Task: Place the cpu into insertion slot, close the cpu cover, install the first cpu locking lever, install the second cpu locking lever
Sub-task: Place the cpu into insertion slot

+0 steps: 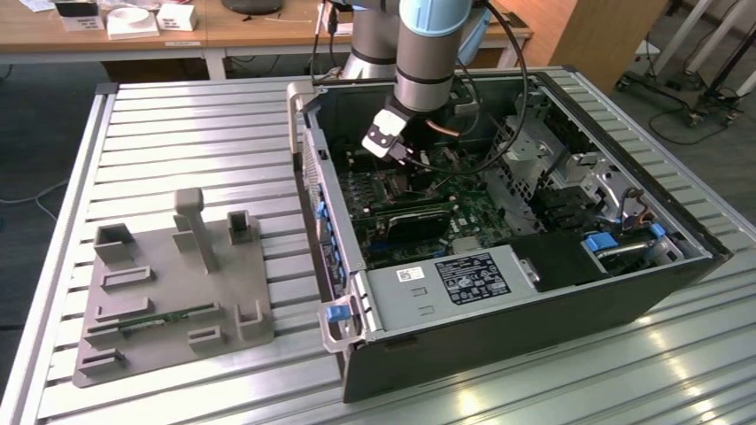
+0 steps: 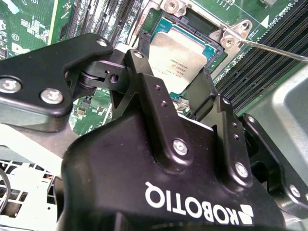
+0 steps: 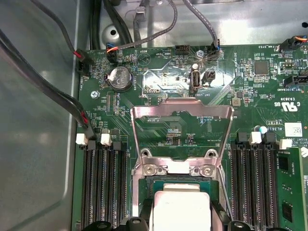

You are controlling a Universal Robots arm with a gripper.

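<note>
The cpu point(image 2: 175, 60) is sitting clamped between the jaws of the gripper point(image 2: 174, 89), just over the insertion slot point(image 2: 192, 20), in the far half of the computer case point(image 1: 508, 341). The cpu cover point(image 3: 183, 111) is standing open. Seating is likely going best with the chip held level and square to the socket rim.

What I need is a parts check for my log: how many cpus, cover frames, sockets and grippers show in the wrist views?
silvery-grey flat square cpu: 1
thin silvery metal cpu cover frame: 1
dark square insertion slot: 1
black gripper: 1
Total: 4
</note>
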